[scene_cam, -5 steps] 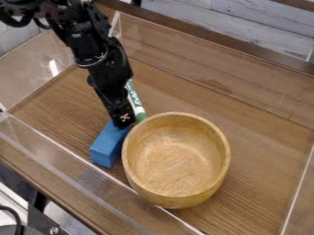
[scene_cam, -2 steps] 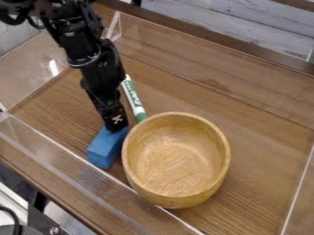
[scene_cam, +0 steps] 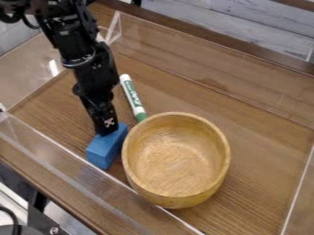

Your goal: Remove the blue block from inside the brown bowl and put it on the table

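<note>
The blue block [scene_cam: 106,148] lies on the table [scene_cam: 208,83], touching the left outer side of the brown bowl [scene_cam: 175,159]. The bowl is upright and I see nothing inside it. My black gripper [scene_cam: 106,125] points straight down just above the block's far end, and its tips look clear of the block. The fingers read as one dark column, so their spacing does not show.
A white-and-green marker [scene_cam: 130,98] lies on the table just right of the gripper, pointing toward the bowl's rim. Clear acrylic walls [scene_cam: 50,156] ring the tabletop, with the front-left wall close to the block.
The arm has shifted left, uncovering more of the marker. Block and bowl stayed where they were.
</note>
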### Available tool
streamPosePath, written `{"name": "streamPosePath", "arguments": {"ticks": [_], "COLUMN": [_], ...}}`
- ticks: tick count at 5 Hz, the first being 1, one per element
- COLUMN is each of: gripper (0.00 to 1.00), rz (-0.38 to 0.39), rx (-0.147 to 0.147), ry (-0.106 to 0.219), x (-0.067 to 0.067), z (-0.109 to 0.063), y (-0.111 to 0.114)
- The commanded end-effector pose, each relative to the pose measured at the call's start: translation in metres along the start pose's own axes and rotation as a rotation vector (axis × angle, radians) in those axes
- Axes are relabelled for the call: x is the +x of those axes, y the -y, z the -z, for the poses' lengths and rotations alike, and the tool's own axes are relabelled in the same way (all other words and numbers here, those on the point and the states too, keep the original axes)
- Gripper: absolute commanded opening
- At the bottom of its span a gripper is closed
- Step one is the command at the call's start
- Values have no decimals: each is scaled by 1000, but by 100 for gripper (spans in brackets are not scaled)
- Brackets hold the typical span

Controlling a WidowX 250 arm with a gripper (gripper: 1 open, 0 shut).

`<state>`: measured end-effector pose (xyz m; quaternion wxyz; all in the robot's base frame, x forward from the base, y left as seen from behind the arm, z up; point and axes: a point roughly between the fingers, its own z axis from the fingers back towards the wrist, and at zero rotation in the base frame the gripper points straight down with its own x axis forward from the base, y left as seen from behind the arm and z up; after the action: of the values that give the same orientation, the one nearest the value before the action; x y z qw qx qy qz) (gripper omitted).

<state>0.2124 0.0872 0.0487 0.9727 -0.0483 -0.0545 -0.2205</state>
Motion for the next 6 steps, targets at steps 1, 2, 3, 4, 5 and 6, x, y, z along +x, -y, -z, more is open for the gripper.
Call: {"name": "streamPosePath", "arguments": {"ticks": [1,2,3,4,5,6], "gripper": [0,0,0,0,0,100], "rz": [-5,-13,-24,-38,-51,-63], "rx": [41,32,24,18,10,4], "ry": [41,43,45,47,47,47], "x": [6,5,4,4,3,3], "z": [-16,-19,-22,-25,-28,-30], "y": [-10,-11,-13,-14,-16,-18]}}
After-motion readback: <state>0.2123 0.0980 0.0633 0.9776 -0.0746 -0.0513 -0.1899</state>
